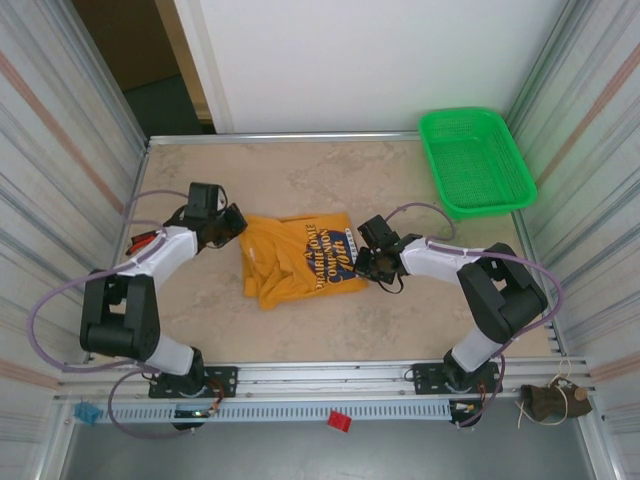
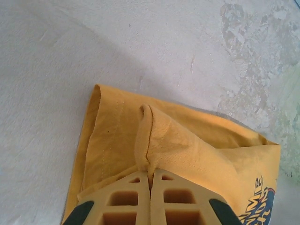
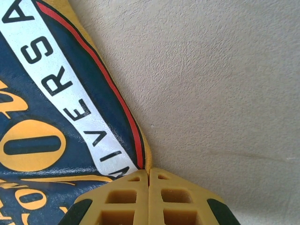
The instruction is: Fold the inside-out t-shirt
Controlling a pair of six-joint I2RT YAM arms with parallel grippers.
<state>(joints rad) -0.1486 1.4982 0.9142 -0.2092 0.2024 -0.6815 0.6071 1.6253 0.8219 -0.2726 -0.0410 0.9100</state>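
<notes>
The mustard inside-out t-shirt (image 1: 295, 258) lies folded into a rough rectangle mid-table, its dark print (image 1: 335, 255) facing up at the right. My left gripper (image 1: 236, 222) sits at the shirt's upper-left corner, shut on a pinched ridge of yellow fabric (image 2: 154, 140); in the left wrist view that gripper (image 2: 151, 176) has its jaws pressed together with cloth between them. My right gripper (image 1: 362, 262) is at the shirt's right edge. In the right wrist view this gripper (image 3: 149, 172) is shut on the hem beside the printed panel (image 3: 56, 117).
A green plastic basket (image 1: 475, 160) stands at the back right of the table. Metal frame rails (image 1: 330, 137) border the table on all sides. Bare tabletop (image 1: 330, 175) lies behind the shirt and more lies in front of it.
</notes>
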